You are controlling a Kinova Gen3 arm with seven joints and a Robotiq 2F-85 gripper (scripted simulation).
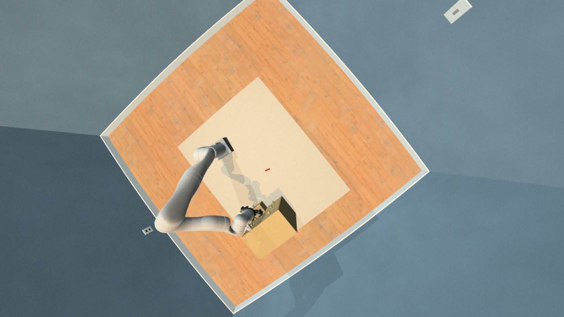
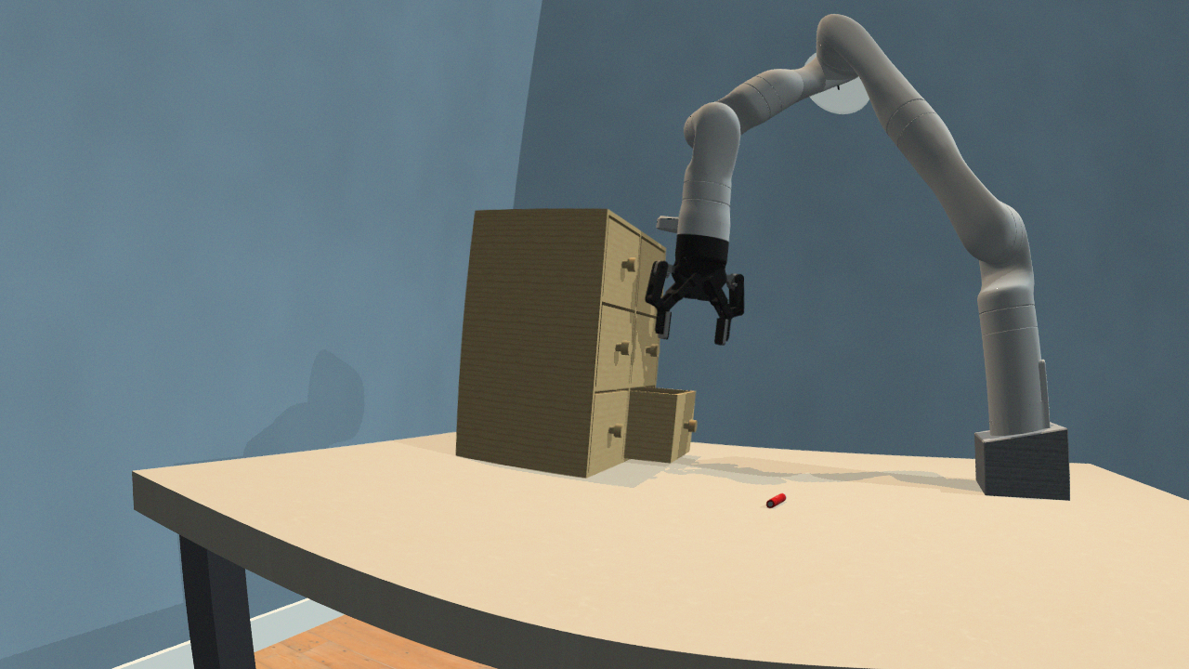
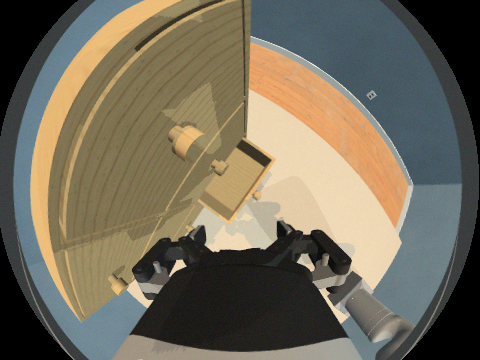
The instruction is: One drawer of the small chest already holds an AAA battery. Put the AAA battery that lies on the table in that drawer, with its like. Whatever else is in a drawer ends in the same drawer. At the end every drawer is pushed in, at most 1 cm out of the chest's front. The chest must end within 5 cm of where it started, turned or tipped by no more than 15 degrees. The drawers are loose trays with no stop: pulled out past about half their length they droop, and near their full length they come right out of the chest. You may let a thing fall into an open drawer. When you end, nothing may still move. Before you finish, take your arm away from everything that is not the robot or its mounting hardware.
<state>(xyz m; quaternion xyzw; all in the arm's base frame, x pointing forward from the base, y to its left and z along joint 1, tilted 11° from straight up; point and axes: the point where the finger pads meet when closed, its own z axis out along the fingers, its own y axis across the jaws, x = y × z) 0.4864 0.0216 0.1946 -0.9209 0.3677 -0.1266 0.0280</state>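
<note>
Wood-grained boxy chest (image 2: 531,333), bottom drawer (image 2: 660,424) pulled out; black claw (image 2: 695,326) released, empty, above it. Small red cylindrical battery (image 2: 776,500) lies on smooth beige surface (image 2: 499,549), at chest's 4 o'clock.

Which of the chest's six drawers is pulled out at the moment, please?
The bottom drawer in the column nearer the arm's base: it juts from the chest, while the other five sit flush.

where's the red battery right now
In the exterior view the red battery lies on the table, in front of the chest and its pulled-out bottom drawer, well below the open tool.
</note>
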